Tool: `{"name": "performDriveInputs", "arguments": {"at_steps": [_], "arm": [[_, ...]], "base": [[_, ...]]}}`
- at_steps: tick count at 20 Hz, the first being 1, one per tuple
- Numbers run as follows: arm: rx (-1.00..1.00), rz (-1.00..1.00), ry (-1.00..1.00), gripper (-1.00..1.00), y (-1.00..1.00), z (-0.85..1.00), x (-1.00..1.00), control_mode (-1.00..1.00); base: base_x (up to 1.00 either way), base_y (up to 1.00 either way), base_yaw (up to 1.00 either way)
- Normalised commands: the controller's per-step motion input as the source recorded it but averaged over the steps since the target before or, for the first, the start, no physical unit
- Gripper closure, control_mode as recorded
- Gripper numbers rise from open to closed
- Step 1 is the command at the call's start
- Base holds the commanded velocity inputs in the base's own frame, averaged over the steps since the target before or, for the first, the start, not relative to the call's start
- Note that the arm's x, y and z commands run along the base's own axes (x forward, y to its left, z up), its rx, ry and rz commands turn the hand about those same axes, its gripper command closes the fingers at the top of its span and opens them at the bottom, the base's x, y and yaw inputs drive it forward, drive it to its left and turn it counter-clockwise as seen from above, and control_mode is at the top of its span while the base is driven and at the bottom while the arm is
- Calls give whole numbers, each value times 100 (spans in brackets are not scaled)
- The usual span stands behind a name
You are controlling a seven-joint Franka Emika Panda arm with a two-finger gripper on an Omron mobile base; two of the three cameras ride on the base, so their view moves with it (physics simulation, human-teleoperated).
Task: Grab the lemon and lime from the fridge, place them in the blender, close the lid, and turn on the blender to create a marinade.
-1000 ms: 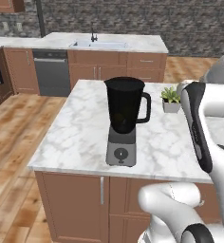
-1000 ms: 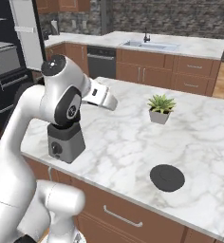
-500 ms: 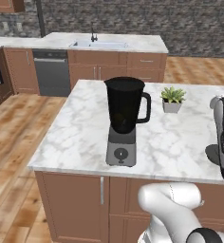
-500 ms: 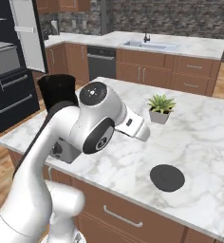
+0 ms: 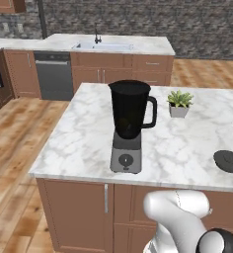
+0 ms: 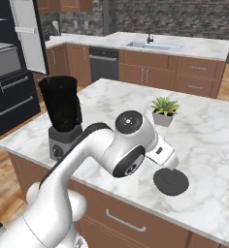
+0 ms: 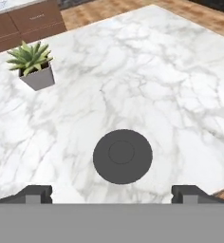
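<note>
The blender (image 5: 131,112) stands on the marble island with its dark jar uncovered, on a grey base with a front dial (image 5: 125,159); it also shows at the left as the blender (image 6: 62,102). The lid (image 7: 123,155), a dark round disc, lies flat on the counter to the blender's right, seen too as the lid (image 6: 171,181) and the lid (image 5: 226,160). My gripper (image 7: 111,193) hovers above the lid, open wide, with one fingertip on each side and nothing between them. The lemon and lime are out of view. The fridge's pale door (image 6: 27,35) shows at the far left.
A small potted plant (image 7: 34,66) stands on the island (image 5: 84,143) behind the lid, also as the plant (image 6: 163,110). A back counter with a sink (image 5: 104,45) and dishwasher lies beyond. The open black fridge (image 6: 8,92) is at left.
My arm has swung away from the blender to the right, bringing the hand over the lid. The gripper has stayed open; blender, lid and plant have not moved.
</note>
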Motion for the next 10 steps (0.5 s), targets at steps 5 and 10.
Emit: {"name": "performDriveInputs", "arguments": {"at_steps": [5,10], "arm": [[-3,-12,20,-100,-45,-46,0,-100],[-2,-1,16,-100,-2,-43,2,-100]], "base": [[0,0,0],[0,0,0]]}}
